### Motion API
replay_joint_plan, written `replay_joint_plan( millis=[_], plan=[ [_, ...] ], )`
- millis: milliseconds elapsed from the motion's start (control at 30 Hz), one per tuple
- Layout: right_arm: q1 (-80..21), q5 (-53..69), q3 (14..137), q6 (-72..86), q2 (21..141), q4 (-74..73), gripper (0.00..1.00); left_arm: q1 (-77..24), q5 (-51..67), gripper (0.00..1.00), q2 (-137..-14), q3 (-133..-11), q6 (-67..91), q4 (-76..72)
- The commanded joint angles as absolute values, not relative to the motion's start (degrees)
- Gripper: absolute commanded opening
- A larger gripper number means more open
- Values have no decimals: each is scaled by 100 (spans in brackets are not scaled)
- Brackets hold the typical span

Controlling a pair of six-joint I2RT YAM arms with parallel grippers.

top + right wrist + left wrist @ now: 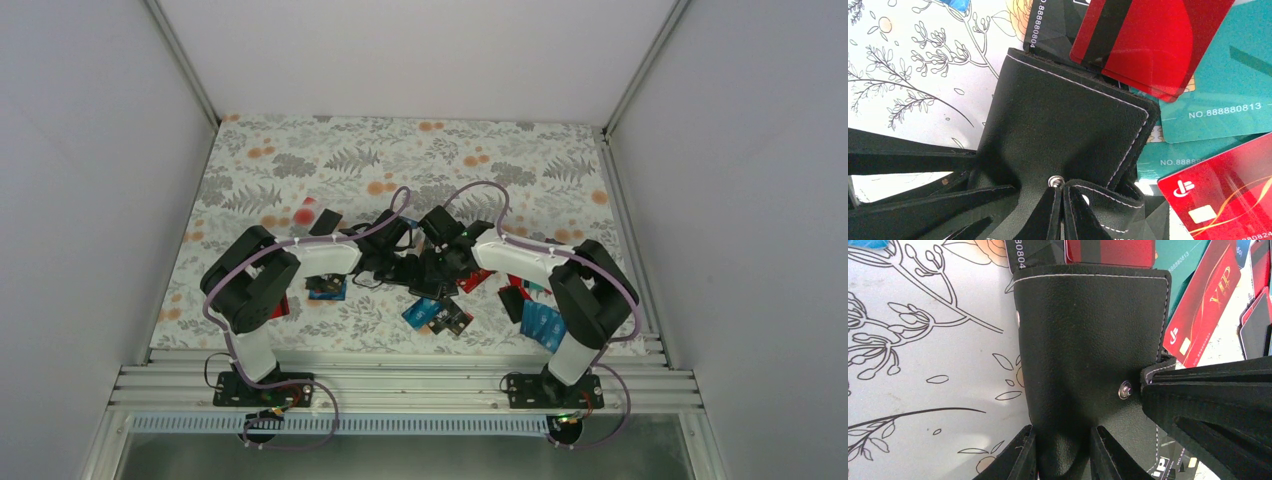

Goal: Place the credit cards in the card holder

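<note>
The black card holder (1088,330) lies on the flowered table among the credit cards. My left gripper (1063,429) is shut on its near edge, one finger on each side. My right gripper (1063,189) is shut on the holder's unsnapped flap (1108,200), which curls up beside the metal snap stud (1056,181). Both grippers meet over the card holder (425,268) at mid-table. A red card (1148,40) and a teal card (1218,100) lie just past the holder. A red VIP card (1205,305) lies to its side.
More cards are scattered on the table: blue and black ones (435,315) in front of the grippers, a blue stack (543,325) by the right arm, and a red card (280,305) under the left arm. White walls close in three sides.
</note>
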State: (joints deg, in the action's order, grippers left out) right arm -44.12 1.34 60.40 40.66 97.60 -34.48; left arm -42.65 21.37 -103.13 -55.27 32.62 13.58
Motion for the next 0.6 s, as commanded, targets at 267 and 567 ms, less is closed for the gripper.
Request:
replay_joint_plan(
  millis=[267,567],
  plan=[
    [-4491,89,6262,4158,9869,-3283,4,-4357,2268,25,-10499,-5415,3278,1399],
    [-4496,114,6232,4184,9943,-3175,4,-4351,2268,25,-10495,-5418,3270,1406]
  ],
)
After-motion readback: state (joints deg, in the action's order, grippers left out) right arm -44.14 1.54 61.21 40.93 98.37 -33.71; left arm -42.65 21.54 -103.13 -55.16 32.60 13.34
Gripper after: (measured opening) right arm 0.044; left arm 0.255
